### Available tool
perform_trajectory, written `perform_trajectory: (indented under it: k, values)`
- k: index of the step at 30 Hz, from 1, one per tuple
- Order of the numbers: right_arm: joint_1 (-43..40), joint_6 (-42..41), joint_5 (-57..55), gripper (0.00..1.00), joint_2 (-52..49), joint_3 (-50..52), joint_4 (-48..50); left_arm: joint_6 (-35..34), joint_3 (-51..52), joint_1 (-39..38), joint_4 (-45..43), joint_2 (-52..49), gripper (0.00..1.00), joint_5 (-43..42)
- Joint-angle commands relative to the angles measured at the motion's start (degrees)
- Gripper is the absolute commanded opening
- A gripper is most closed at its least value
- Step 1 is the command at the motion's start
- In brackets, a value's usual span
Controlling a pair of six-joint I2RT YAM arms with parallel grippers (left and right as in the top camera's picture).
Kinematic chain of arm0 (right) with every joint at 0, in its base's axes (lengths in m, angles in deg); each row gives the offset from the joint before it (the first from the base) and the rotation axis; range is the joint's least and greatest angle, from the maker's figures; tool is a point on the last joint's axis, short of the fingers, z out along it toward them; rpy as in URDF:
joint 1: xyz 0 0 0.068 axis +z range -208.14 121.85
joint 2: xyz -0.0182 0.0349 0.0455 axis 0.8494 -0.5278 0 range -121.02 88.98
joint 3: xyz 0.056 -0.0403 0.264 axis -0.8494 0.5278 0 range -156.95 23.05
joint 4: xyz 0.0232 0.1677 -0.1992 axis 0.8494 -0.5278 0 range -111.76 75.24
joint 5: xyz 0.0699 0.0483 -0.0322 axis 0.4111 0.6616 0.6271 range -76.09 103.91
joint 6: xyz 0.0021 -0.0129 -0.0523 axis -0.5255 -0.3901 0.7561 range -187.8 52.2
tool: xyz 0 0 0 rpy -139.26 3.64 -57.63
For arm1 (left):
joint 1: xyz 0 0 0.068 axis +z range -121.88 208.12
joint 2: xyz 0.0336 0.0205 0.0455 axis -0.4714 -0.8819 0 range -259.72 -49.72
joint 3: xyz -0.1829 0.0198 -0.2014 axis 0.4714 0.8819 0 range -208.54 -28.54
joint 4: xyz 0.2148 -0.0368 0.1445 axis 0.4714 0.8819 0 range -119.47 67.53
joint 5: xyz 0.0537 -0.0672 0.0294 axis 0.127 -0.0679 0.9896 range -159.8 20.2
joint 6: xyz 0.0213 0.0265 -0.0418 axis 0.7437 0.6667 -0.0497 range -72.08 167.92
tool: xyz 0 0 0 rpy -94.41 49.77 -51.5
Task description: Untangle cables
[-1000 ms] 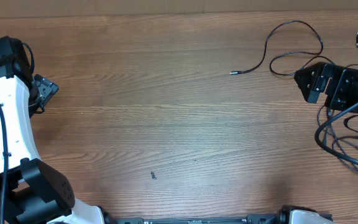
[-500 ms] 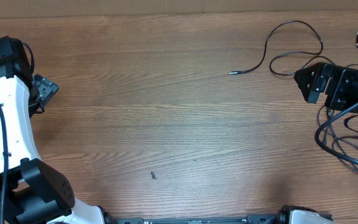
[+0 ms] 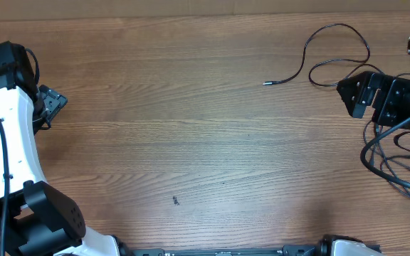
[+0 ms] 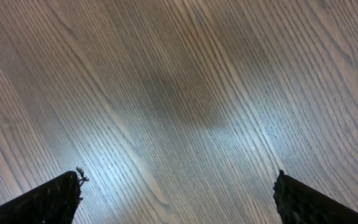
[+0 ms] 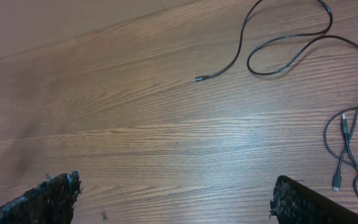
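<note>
The left gripper [image 4: 176, 186] hangs over bare wood at the left edge of the table [image 3: 191, 107]. Its fingers [image 4: 55, 199] are spread across the full width of the wrist view, one in each lower corner. Nothing lies between them, and they hold nothing.

The right gripper [image 5: 176, 196] sits at the right edge and points toward the middle of the table. It is likewise spread wide: we see one fingertip in each lower corner of its wrist view and only wood in the gap. It holds nothing.

We locate the cables [image 3: 397, 167] in the right part of the table, well apart from the left gripper. One cable [image 3: 306, 51] starts at a plug [image 3: 266, 83] that rests on the wood. It climbs toward the far edge, bends into an open loop and comes back toward the right gripper, whose body hides the rest of it in the overhead view. In the right wrist view this cable lies ahead of the fingertips and touches neither.

The other cables lie as a crossed bundle at the right edge, on the near side of the right gripper. The right wrist view shows plug ends [image 5: 337, 184] there. We cannot tell how many strands the bundle contains.

A small dark speck [image 3: 176, 200] lies near the front centre, apart from everything else.
</note>
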Motion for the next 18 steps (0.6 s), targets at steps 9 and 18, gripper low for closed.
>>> perform_trajectory:
  k: [9, 18]
  values:
    - [0.44, 0.26, 0.09, 1.00, 0.04, -0.28, 0.04, -1.03, -1.05, -0.61, 0.02, 1.31, 1.00, 0.57]
    - [0.44, 0.26, 0.09, 1.00, 0.04, -0.28, 0.04, -1.03, -1.05, -0.85, 0.04, 6.19, 1.00, 0.59]
